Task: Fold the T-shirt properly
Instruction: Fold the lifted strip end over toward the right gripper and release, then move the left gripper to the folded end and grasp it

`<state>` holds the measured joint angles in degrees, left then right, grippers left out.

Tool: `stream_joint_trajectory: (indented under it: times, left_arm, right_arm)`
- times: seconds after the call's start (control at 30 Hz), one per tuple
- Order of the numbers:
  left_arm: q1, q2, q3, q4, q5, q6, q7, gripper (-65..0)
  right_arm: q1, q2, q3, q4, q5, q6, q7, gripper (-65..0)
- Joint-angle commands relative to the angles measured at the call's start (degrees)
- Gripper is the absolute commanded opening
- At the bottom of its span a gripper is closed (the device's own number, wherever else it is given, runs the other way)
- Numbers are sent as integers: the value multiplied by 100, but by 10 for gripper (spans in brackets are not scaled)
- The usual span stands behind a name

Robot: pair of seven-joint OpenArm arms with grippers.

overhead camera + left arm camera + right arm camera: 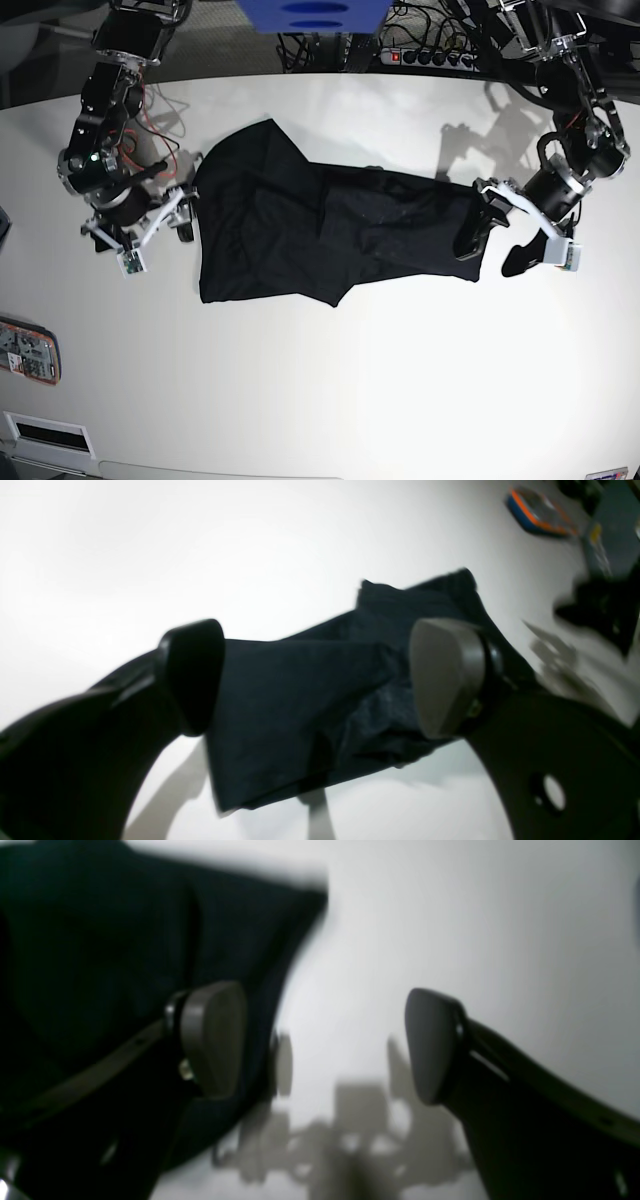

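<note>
The black T-shirt (320, 230) lies part-folded and rumpled across the middle of the white table (330, 400), no label or print readable. The left gripper (492, 243) hangs with jaws apart at its one end, the right gripper (160, 226) wide apart at the other. An orange-edged device (27, 351) sits by the table's edge; cables (430, 50) trail beyond the far edge.
</note>
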<state>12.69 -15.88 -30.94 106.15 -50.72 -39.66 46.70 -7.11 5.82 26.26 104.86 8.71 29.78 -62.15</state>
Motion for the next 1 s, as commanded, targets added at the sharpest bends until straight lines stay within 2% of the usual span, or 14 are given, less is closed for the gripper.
stream_joint_trajectory:
  times: [0.0,0.17,0.3,0.6,0.67,0.8,0.97]
  left_arm:
    - [-7,-140,-84,106,-137,-34,-85,-93]
    - [2,-491,-198,71,-102,-34,275,-93]
    - [2,-535,-629,71,13,-34,451,-94]
    - [-7,-535,-840,71,1437,-34,557,-95]
    - [2,-535,-840,80,1489,-34,548,-95]
    - [54,-562,-840,88,1489,-34,548,-95]
    - [63,-658,-840,88,1481,-34,548,-95]
  right_arm:
    - [118,46,77,15,188,-2,145,-172]
    - [118,46,156,-635,250,-2,66,-172]
    - [118,-121,165,-1321,558,-2,66,-172]
    - [118,-139,165,-2367,1630,-2,74,-172]
    - [118,-174,139,-2464,1744,-2,74,-172]
    - [118,-481,-90,-2877,1771,-2,110,-172]
    - [224,-622,-371,-3053,1771,-2,136,-172]
